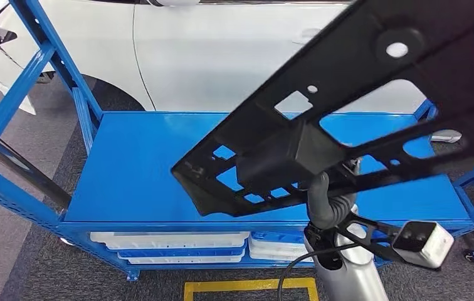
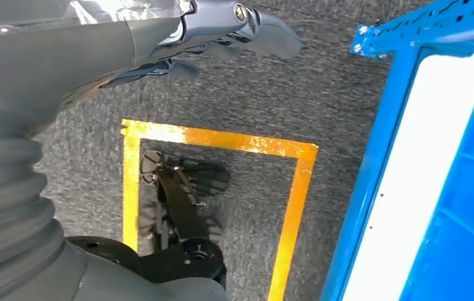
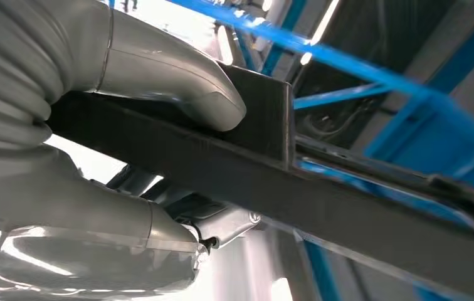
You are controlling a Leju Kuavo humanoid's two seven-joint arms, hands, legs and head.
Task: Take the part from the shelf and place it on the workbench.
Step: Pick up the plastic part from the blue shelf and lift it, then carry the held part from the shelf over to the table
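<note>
Part (image 1: pixel 347 119) is big, black and full of holes, and its upper right end is cut off by the frame. It slants from the middle up to the upper right, above the blue shelf (image 1: pixel 140 169). Right hand (image 3: pixel 134 125) hides mostly under it, fingers clamped on it. Left hand (image 2: pixel 222 31) holds nothing, fingers apart.

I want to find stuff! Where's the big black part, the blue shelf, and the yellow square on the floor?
black part (image 1: pixel 347 94), head view, its flat panel.
blue shelf (image 1: pixel 147 169), head view, bare top deck.
yellow square (image 2: pixel 222 139), left wrist view, one of its painted edges.
</note>
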